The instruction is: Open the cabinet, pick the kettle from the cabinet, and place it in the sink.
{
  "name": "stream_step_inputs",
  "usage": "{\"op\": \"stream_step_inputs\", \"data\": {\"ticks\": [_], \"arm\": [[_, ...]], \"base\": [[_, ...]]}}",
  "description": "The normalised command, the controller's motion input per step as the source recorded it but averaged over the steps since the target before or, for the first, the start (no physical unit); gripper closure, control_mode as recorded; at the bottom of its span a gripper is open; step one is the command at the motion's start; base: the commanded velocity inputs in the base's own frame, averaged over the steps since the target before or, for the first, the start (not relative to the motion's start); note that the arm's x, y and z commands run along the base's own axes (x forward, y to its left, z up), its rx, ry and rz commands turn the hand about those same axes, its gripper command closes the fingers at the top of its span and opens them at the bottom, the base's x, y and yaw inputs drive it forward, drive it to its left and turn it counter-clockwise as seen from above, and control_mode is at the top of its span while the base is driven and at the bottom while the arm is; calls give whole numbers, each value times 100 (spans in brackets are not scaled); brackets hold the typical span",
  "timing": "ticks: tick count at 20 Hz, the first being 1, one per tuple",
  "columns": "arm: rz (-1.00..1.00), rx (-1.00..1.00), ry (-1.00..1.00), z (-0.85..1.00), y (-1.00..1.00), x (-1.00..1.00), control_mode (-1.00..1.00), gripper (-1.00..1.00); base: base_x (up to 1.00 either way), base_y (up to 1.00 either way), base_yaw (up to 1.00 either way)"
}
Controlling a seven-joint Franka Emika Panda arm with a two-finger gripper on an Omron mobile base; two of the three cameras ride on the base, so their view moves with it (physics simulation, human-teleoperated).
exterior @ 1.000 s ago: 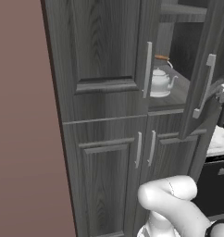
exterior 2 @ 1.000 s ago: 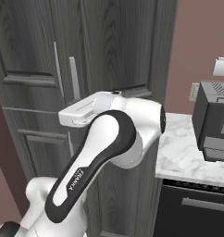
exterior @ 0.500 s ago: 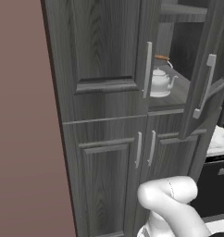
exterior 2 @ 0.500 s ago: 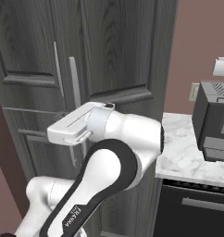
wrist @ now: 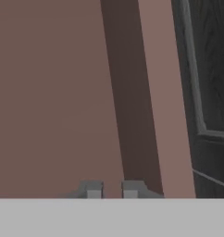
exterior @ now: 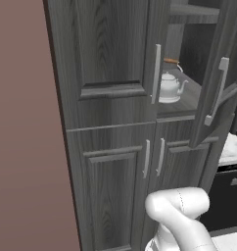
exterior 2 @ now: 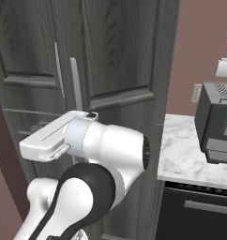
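Observation:
The tall dark grey cabinet [exterior: 110, 63] has its left door shut and its right door [exterior: 223, 83] swung out towards me. On the shelf behind the gap stands the small white kettle [exterior: 168, 86], upright, spout to the right. My gripper [wrist: 112, 190] is open with nothing in it and faces a brown wall, with a cabinet door edge [wrist: 202, 83] at the right of the hand view. In the right base view my hand [exterior 2: 45, 140] hangs low at the left, in front of the cabinet doors [exterior 2: 115, 56] and apart from the kettle. The sink is out of view.
A brown wall [exterior: 22, 122] runs along the cabinet's left side. Shorter lower doors [exterior: 125, 181] sit under the shelf. To the right are a white marble counter [exterior 2: 185, 150], a dark appliance [exterior 2: 218, 122] on it and a black front [exterior 2: 200, 206] below.
My hand has swung down and to the left, away from the open right door. The kettle and doors have stayed put.

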Motion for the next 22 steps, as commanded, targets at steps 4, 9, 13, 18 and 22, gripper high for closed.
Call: {"op": "stream_step_inputs", "data": {"ticks": [4,9,13,18,22], "arm": [[0,-4,0,0,33,-24,-100,-100],[0,0,2,0,32,-23,-100,-100],[-3,0,15,-3,39,-10,-100,-100],[-16,0,33,-7,41,0,-100,-100],[-26,2,23,-6,42,0,-100,-100]], "base": [[0,0,0],[0,0,0],[0,0,0],[0,0,0],[0,0,0]]}}
